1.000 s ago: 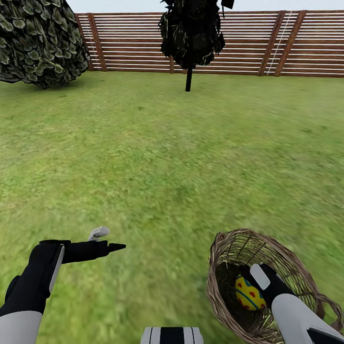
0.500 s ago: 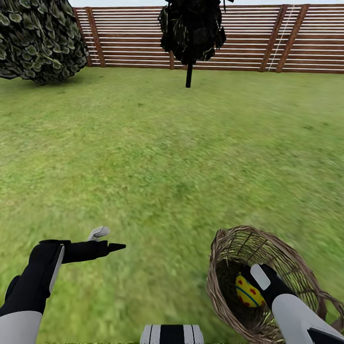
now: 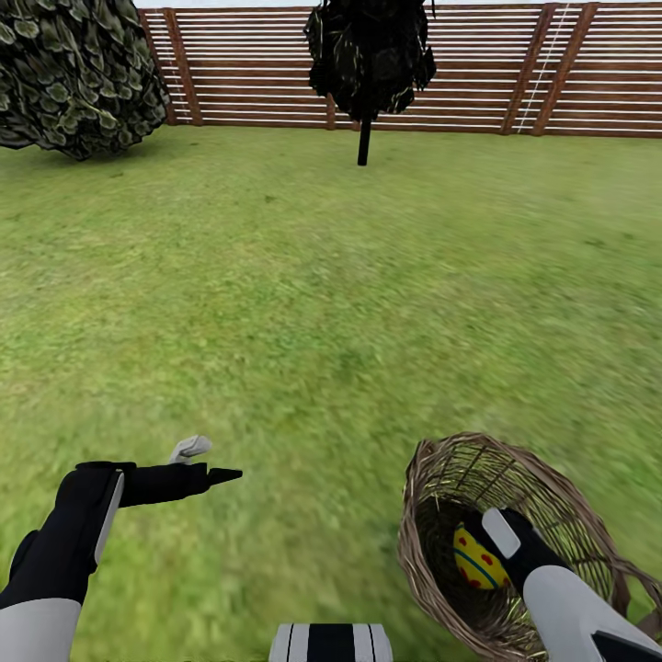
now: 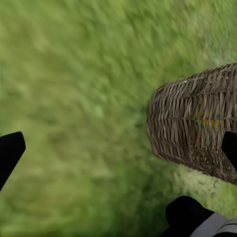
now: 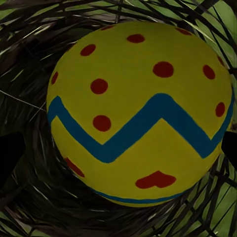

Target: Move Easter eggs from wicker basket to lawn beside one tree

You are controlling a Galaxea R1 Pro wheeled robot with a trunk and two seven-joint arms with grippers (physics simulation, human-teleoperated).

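A: Right tool (image 3: 478, 538)?
B: Reached into the wicker basket (image 3: 552, 487) on the lawn (image 3: 322, 303); fingers spread either side of an Easter egg (image 5: 140, 113), grip undetermined.
A: Left tool (image 3: 207, 462)?
B: Held apart, empty, above grass.

The left arm is reaching forward at the lower left of the head view, white at the forearm and black from the wrist on. Its left claw (image 3: 210, 462) is hanging above the lawn (image 3: 303, 303) with the fingers spread apart, one pale finger angled up and one black finger pointing toward the middle; nothing is lying between them. The right arm is coming in from the lower right corner, white sleeve leading to a black wrist, and is dipping into the wicker basket (image 3: 432, 552). Its right claw (image 5: 118, 148) is sitting wide around an Easter egg (image 5: 139, 111), dark fingertips showing at either edge of the right wrist view.
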